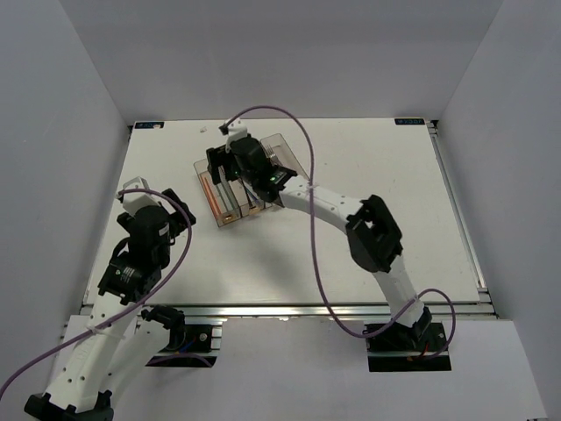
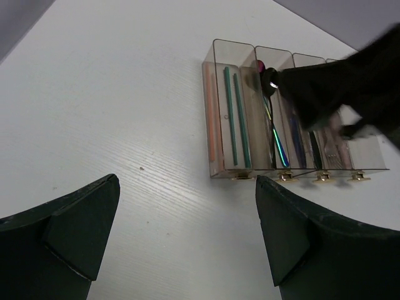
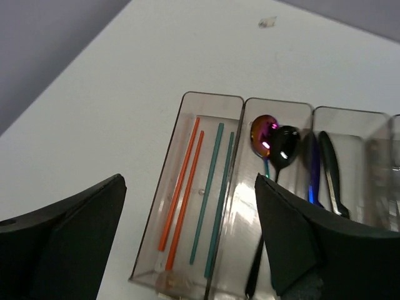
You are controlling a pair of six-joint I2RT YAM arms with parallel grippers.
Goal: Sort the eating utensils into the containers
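1. The containers [image 3: 211,95] stand in a row on the table [image 1: 368,158], left of its middle and toward the far edge.
2. The bin at the left end holds four chopsticks [image 3: 206,192], lying lengthwise side by side.
3. The next bin rightward holds two spoons [image 3: 282,145], bowls together at the far end.
4. The third bin holds knives [image 3: 330,165], lengthwise.
5. The fourth bin holds forks.
6. The right gripper [image 1: 226,171] hangs over the row; the left gripper [image 2: 186,180] sits nearer and leftward, well apart from it.

A white, faintly grained surface [image 1: 368,254] is boxed in by plain pale walls [image 1: 70,105] on its left, far and right sides, with a silvery rail [image 1: 289,309] along its near edge, small dark tabs [image 1: 410,122] at its far corners and a tiny pale scrap [image 3: 267,22] near its far edge.
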